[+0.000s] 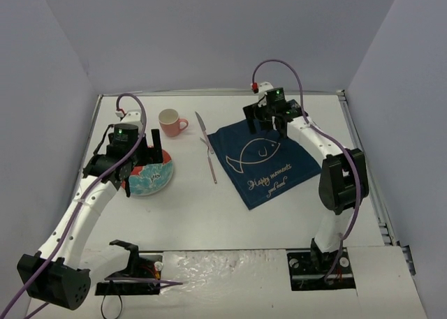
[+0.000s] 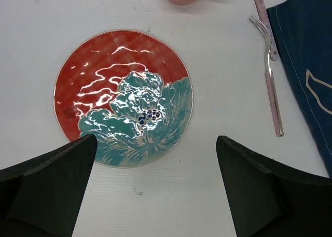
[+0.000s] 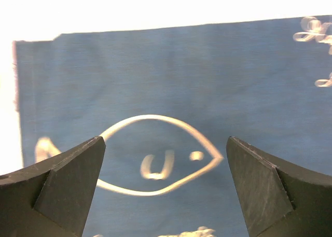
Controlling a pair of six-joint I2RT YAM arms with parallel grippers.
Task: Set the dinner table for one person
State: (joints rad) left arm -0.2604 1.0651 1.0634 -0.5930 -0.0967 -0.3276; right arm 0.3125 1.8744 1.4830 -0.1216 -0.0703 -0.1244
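Note:
The dinner table (image 1: 230, 214) is a white top with a thin metal rim. A red and teal plate (image 1: 150, 176) lies at its left, and a pink mug (image 1: 171, 122) stands behind it. A knife (image 1: 202, 127) and a pink-handled fork (image 1: 209, 162) lie between the plate and a navy fish-print cloth (image 1: 269, 162). My left gripper (image 1: 148, 151) hangs open and empty over the plate's near edge (image 2: 124, 97); the left wrist view also shows the gripper (image 2: 156, 141) and the fork (image 2: 270, 76). My right gripper (image 1: 269, 123) is open and empty above the cloth's far side, over the fish print (image 3: 155, 154), and shows in the right wrist view (image 3: 166, 139).
Grey walls close in the table at the back and both sides. The arm bases and black mounting brackets (image 1: 133, 266) sit at the near edge. Purple cables (image 1: 279, 64) loop above both arms. The cloth's left edge (image 2: 306, 66) lies close beside the fork.

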